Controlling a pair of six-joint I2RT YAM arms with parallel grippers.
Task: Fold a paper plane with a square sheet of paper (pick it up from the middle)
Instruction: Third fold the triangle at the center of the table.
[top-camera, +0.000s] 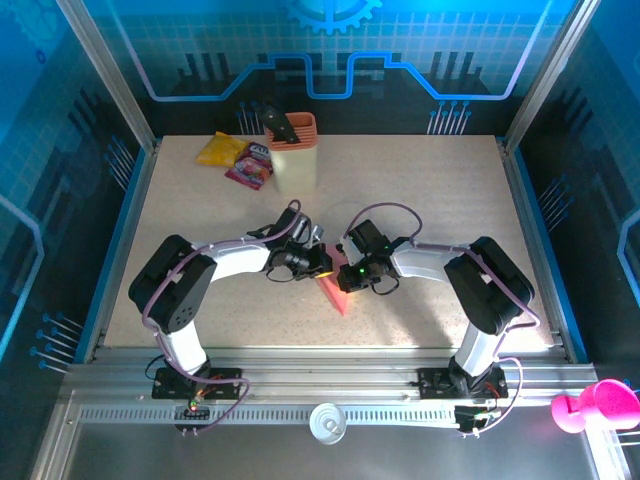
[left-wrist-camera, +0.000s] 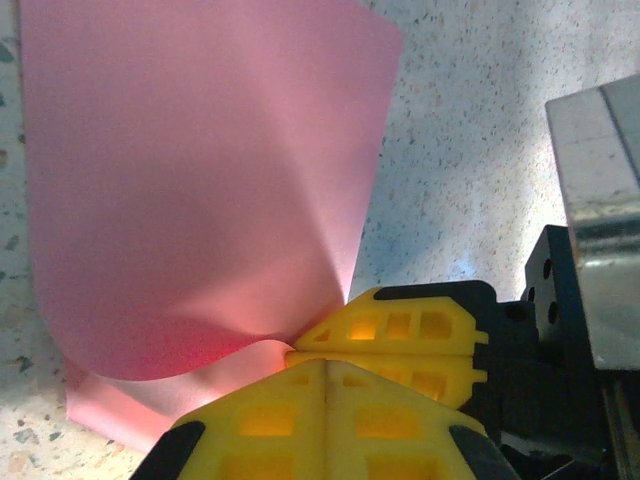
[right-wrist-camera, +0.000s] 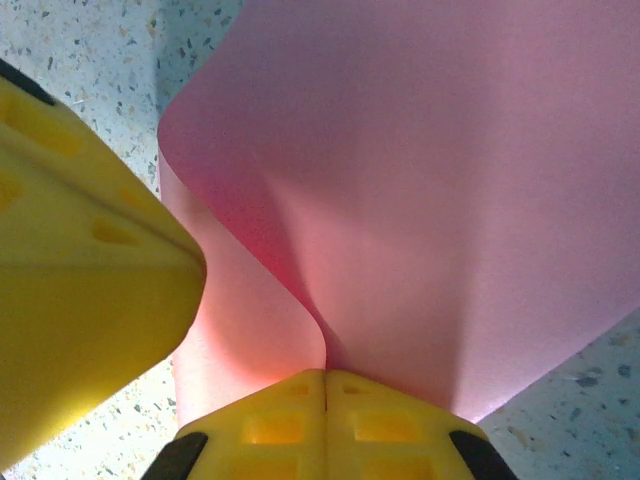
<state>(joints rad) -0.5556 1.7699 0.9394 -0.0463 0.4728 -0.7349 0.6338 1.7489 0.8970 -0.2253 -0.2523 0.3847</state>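
Note:
The square sheet of paper (top-camera: 335, 292) is pink-red and matte, bunched up on the table between both arms. In the right wrist view the sheet (right-wrist-camera: 430, 200) rises in a curved fold, and its crease runs straight into my right gripper (right-wrist-camera: 326, 375), which is shut on it. My left gripper (left-wrist-camera: 325, 365) is shut, its tips close above the right gripper's yellow fingers (left-wrist-camera: 400, 345), with the sheet (left-wrist-camera: 200, 180) billowing just beyond; no paper shows in its seam. From above, the left gripper (top-camera: 323, 264) and the right gripper (top-camera: 344, 274) are close together over the sheet. No paper plane shape is seen.
At the back left stand a tan holder (top-camera: 293, 152) with a dark tool in it, a yellow packet (top-camera: 220, 150) and a purple-pink packet (top-camera: 250, 166). Metal frame rails border the table (top-camera: 450, 200). A pink object (top-camera: 595, 405) sits off the table at front right.

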